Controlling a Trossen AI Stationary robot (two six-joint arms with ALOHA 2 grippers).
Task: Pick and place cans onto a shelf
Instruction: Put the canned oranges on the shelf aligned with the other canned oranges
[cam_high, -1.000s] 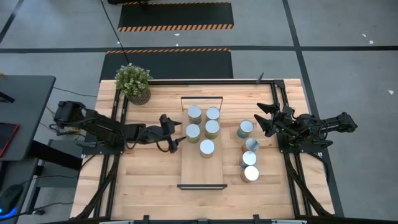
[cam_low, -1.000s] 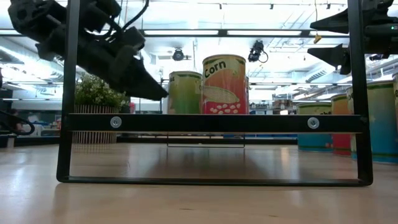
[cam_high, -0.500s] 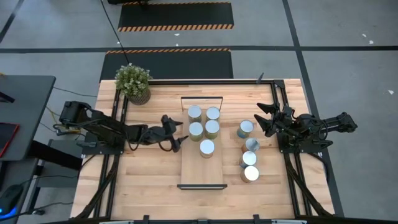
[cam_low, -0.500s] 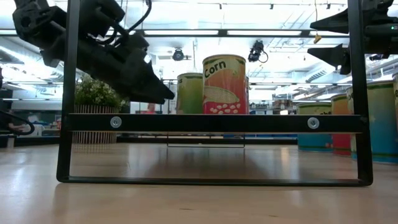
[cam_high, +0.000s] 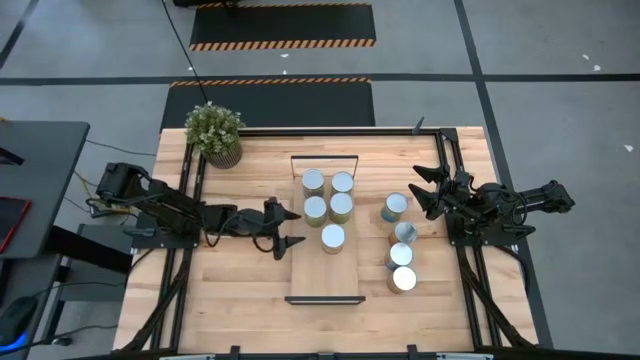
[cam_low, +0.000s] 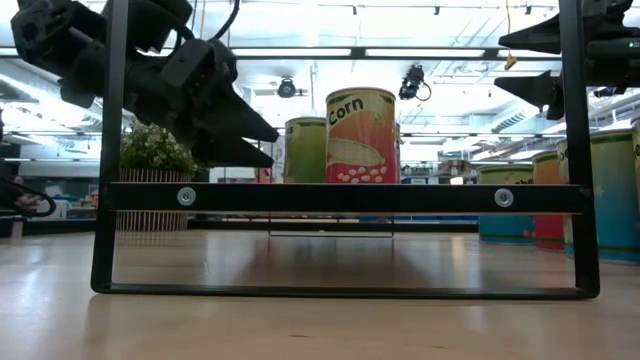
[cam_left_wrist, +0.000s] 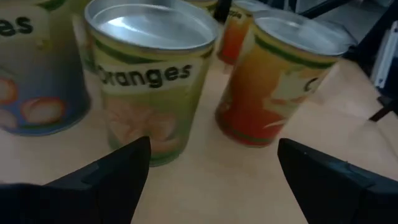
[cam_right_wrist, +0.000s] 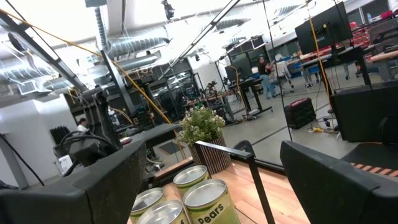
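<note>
Right now I see five cans (cam_high: 326, 207) standing on the shelf (cam_high: 326, 275), which is a long light-wood board in the middle of the bench (cam_high: 230, 300). Four of them sit in a square at the far end, and one more stands alone just in front of them. From the low view, the nearest one on the shelf is the corn can (cam_low: 361, 135), standing upright. Four other cans (cam_high: 400, 243) wait on the bench, just beside the shelf on my right side. One stands apart at the far end of that group, and three sit close in a row. My left pincer (cam_high: 288, 227) hangs beside the shelf's left edge, near the cans, and its jaws are spread wide with nothing in them. Through the left wrist view I see the oranges can (cam_left_wrist: 151, 74) straight ahead, with an orange-red can (cam_left_wrist: 280, 81) beside it. My right pincer (cam_high: 425, 192) waits near the four loose cans, jaws spread wide too, gripping nothing. A potted plant (cam_high: 215, 133) stands at the far left corner of the bench.
</note>
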